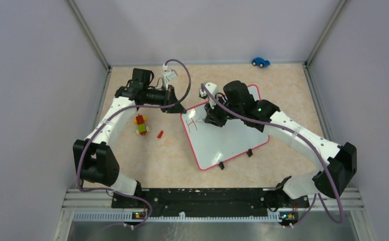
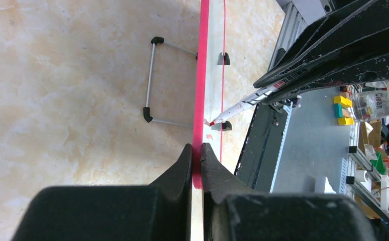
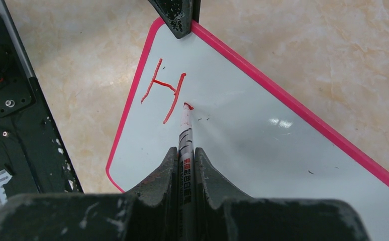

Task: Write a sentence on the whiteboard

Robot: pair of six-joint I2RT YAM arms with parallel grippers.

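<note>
The flat glossy white rectangular whiteboard with a thin red-pink frame (image 1: 230,143) (image 3: 263,150) stands tilted on the beige marbled table (image 1: 288,90), right of centre. It is rotated so that one rounded corner points toward the arm bases. Two small black feet (image 1: 221,165) project from its near edge.

The left jaws are clenched on the board's red-pink frame (image 2: 201,75) at the far left corner. In the left wrist view, one fingertip sits on each side of the rim.

The right jaws are closed around a slim white marker pen with a red tip (image 3: 186,135) (image 2: 242,103). The barrel runs out between the fingertips. The red tip touches the white surface just right of the lettering.

The red handwritten sentence (image 3: 163,90) (image 1: 191,125) consists of a single capital "H". It stands near the board's far left corner, close to the left jaws.

A stack of red, yellow and green toy bricks (image 1: 141,124) stands on the table left of the board. A small red piece (image 1: 160,134) lies beside the stack, between it and the board. A blue toy car (image 1: 260,62) sits at the far edge of the table, well apart from the board.
</note>
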